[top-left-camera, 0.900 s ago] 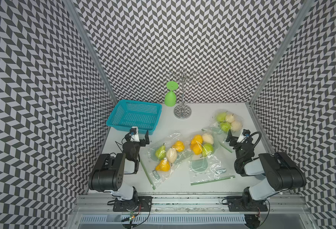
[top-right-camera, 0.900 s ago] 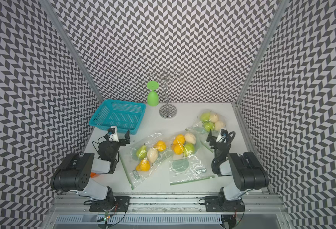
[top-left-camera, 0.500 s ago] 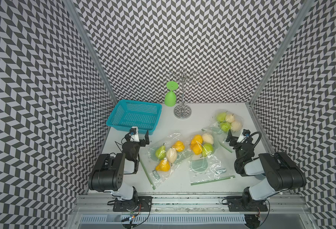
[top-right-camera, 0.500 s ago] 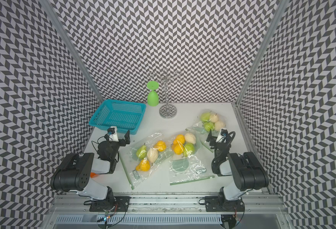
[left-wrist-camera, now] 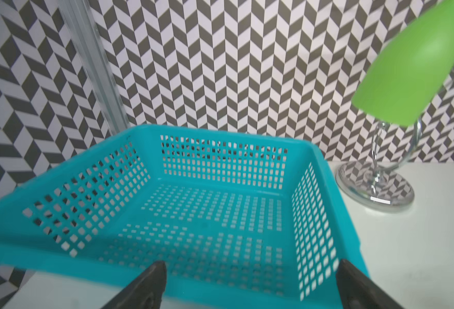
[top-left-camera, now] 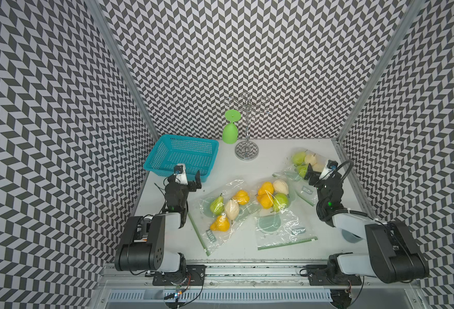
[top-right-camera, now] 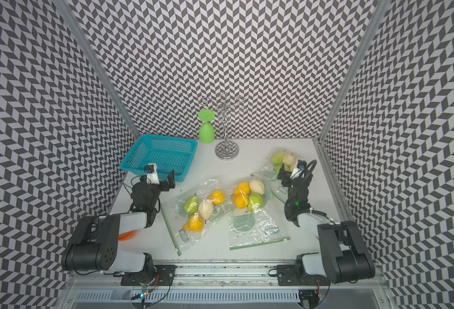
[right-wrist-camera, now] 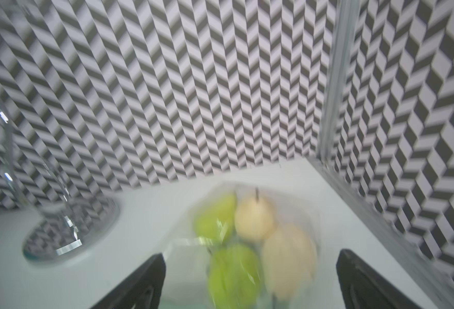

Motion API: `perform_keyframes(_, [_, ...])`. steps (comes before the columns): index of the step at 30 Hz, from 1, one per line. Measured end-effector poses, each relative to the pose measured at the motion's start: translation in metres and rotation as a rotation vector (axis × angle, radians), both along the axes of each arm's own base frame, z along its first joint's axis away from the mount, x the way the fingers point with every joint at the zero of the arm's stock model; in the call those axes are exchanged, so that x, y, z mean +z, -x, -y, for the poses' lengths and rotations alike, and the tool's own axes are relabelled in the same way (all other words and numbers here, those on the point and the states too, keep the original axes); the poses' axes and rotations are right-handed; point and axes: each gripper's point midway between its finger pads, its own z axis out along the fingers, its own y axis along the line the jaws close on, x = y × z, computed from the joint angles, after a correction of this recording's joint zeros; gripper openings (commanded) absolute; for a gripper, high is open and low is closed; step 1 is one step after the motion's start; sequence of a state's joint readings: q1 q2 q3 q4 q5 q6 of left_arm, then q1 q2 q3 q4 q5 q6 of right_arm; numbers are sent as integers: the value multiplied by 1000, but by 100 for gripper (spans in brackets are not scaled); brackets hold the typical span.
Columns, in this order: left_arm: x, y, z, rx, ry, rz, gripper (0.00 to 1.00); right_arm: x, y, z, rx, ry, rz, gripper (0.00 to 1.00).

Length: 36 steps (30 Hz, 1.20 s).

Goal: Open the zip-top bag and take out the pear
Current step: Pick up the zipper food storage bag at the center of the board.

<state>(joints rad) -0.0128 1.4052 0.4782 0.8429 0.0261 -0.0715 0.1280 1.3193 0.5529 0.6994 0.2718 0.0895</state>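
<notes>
At the left side of the white table (top-left-camera: 247, 256), the left gripper (top-left-camera: 188, 178) has its jaws spread wide with nothing between them, at the near rim of a turquoise basket (top-left-camera: 185, 155). In the left wrist view its two black fingertips (left-wrist-camera: 151, 278) frame that rim, and I cannot tell whether they touch it. Just right of the basket, at the back, a green glass (top-left-camera: 230, 133) hangs upside down on a chrome stand (top-left-camera: 246, 153). Toward the middle lies the first bag (top-left-camera: 222, 235), clear plastic with a green strip along its near left edge. It holds a green pear (top-left-camera: 217, 204), a cream pear (top-left-camera: 232, 210) and two yellow pears (top-left-camera: 220, 223). Close on its right is the second bag (top-left-camera: 282, 232), with two yellow, one cream and one green pear bunched at its far end. Further right and back lies the third bag (top-left-camera: 306, 190), with green and cream pears (top-left-camera: 298, 158) at its far end and part of it hidden under the right arm. Every pear is inside a bag, and I cannot tell whether the strips are sealed. The right gripper (top-left-camera: 319, 174) is over the third bag, its jaws as wide apart as the left one's and gripping nothing. Its wrist view is blurred, with the pears showing ahead between the fingertips (right-wrist-camera: 151, 278).
</notes>
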Motion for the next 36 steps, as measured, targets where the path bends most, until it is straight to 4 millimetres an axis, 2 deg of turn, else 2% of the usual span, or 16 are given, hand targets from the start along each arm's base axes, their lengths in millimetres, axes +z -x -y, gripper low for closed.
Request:
perform_keyframes(1, [24,-7,3,2,37,23,100,23,-6,-6,30,-28,15,99])
perform_keyframes(3, [63,-9,13,-21,108,64,100,48,-7,-22,121,-75,9,99])
perform_keyframes(5, [95,-3,26,-65,166,88,100,52,-2,-41,226,-132,-54,99])
perform_keyframes(7, [126,10,58,-179,230,96,100,35,11,-58,316,-195,-168,99])
perform_keyframes(9, [147,26,96,-322,280,82,100,6,33,-69,371,-254,-305,99])
perform_keyframes(11, [162,46,141,-482,319,40,100,-24,55,-70,363,-310,-432,99])
perform_keyframes(13, [165,73,196,-654,350,-35,100,-56,81,-65,317,-366,-556,99])
perform_keyframes(14, [162,87,217,-723,359,-74,100,-69,90,-62,295,-383,-607,99])
perform_keyframes(15, [153,109,249,-818,370,-141,100,-81,100,-59,271,-396,-661,99])
perform_keyframes(17, [129,147,293,-950,372,-270,100,-99,113,-54,228,-416,-742,99])
perform_keyframes(19, [99,185,326,-1049,363,-405,100,-109,123,-52,198,-447,-793,99])
perform_keyframes(21, [69,216,347,-1104,349,-524,100,-115,127,-53,188,-479,-816,100])
perform_keyframes(24, [31,252,368,-1150,317,-663,99,-134,135,-56,178,-519,-876,100])
perform_keyframes(27, [5,270,379,-1158,304,-760,97,-160,153,-58,166,-557,-954,99])
perform_keyframes(31, [-28,272,374,-1114,294,-850,95,-189,180,-62,161,-604,-1044,97])
perform_keyframes(36, [-46,257,365,-1063,326,-895,92,-187,182,-69,202,-647,-1002,92])
